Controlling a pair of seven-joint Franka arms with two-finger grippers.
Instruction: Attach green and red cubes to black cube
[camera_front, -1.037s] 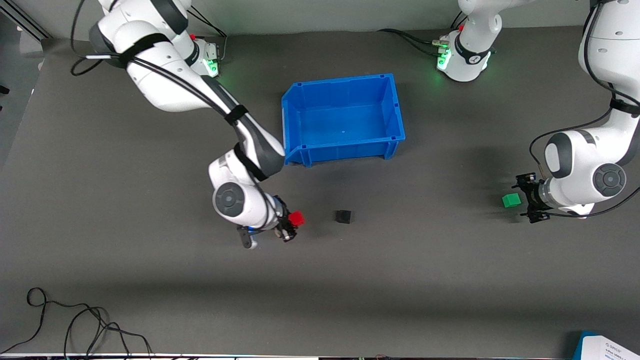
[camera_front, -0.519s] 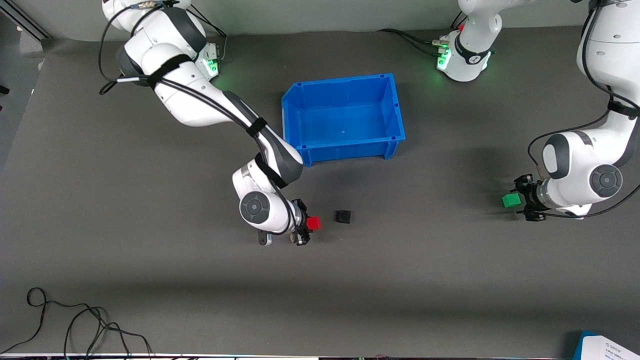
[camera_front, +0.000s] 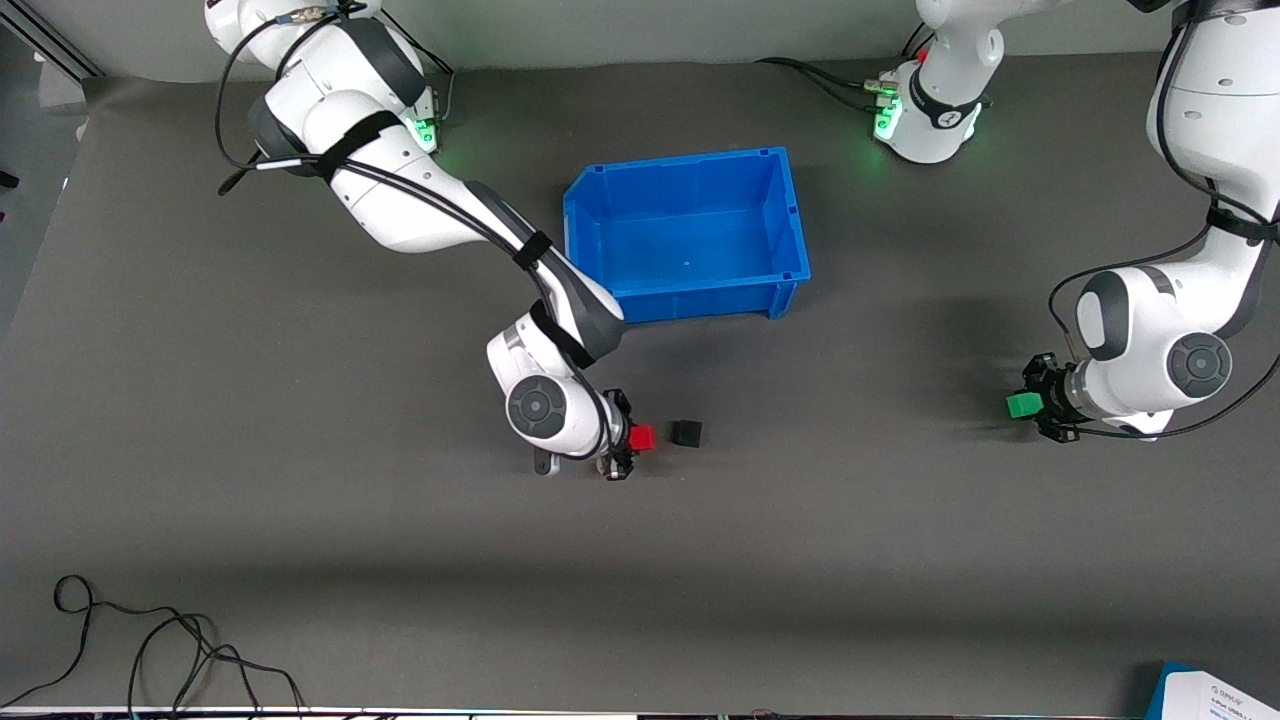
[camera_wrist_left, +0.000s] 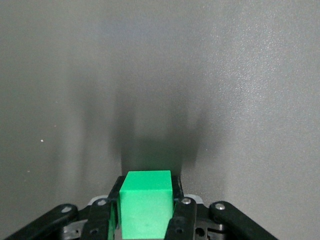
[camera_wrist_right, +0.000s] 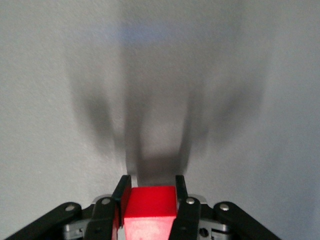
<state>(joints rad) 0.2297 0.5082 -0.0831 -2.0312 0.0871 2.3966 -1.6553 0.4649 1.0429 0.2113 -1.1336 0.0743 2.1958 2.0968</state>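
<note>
Two white Franka arms with dark grey joints

Glossy white shells carry round grey joint caps, black straps and black cables along the links; green lights glow at both bases, and each black gripper linkage shows silver screws beside its fingers.

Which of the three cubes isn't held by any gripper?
The black cube, lying free beside the right gripper's red cube; the left gripper holds the green cube.

Even, fairly bright overhead light falls on the dark matte table, soft shadows spreading beneath both arms and the blue bin, green lamps glowing at each base, and both wrist views slightly hazy.
</note>
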